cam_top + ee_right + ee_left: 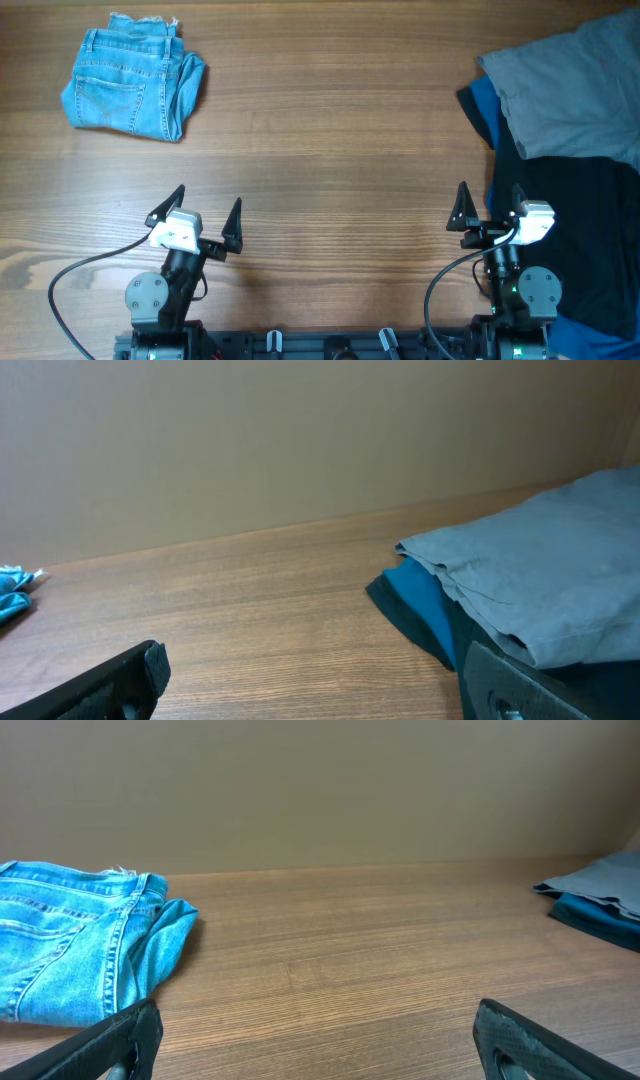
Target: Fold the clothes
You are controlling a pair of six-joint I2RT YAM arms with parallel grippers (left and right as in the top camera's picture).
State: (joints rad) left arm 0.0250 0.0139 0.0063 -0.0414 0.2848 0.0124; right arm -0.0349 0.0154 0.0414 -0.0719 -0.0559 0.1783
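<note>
Jeans [133, 84]: you have them folded into a compact bundle, back pocket up, at the far left corner of the table [340, 130], well apart from both arms.
Left gripper [209, 196]: fingers spread wide, empty, near the front edge.
Right gripper [490, 190]: also spread and empty, its right finger over the edge of the pile at your right. That pile is a grey garment [570, 90] over blue cloth [484, 108] and black cloth [575, 230].
</note>
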